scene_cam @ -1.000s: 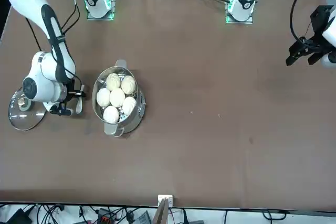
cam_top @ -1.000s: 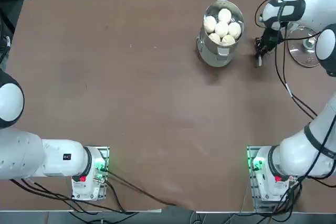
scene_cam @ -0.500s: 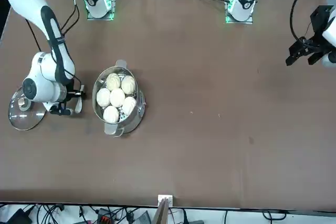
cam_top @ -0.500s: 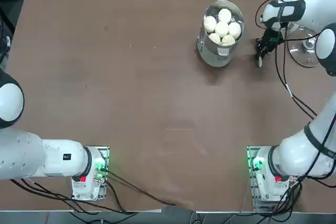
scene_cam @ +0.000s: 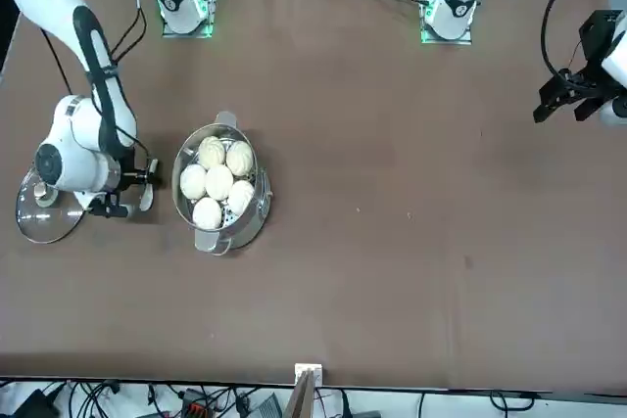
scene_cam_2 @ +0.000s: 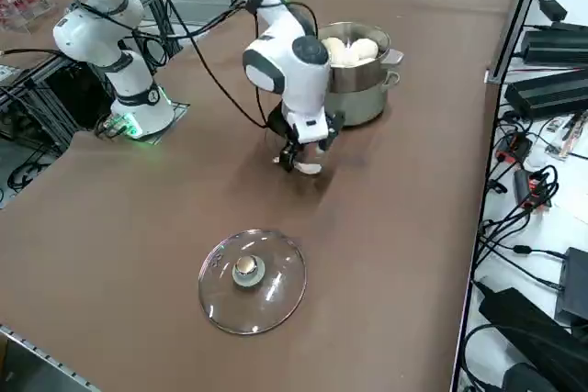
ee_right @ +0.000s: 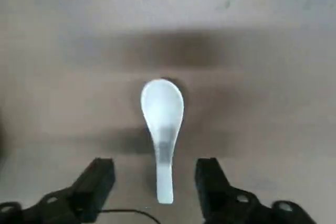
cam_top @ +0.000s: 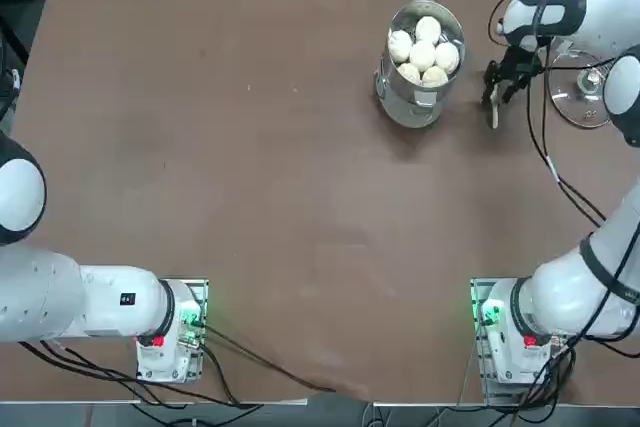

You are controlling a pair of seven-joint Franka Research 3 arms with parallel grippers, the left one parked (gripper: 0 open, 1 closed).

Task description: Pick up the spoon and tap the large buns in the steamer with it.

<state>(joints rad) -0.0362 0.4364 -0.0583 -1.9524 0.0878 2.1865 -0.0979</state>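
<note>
Both fingers of the right pincer stand apart, straddling the spoon untouched.

A brown table carries the steamer at its far right; the white spoon lies right of it, and the glass lid rests farther right.

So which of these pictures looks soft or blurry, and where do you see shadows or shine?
Right wrist view: soft focus, the spoon lies on the table between open jaws, a dark shadow band beyond it. Right side view: the glass lid shows glare. Top view: the steamer glints, shadow beside it.
</note>
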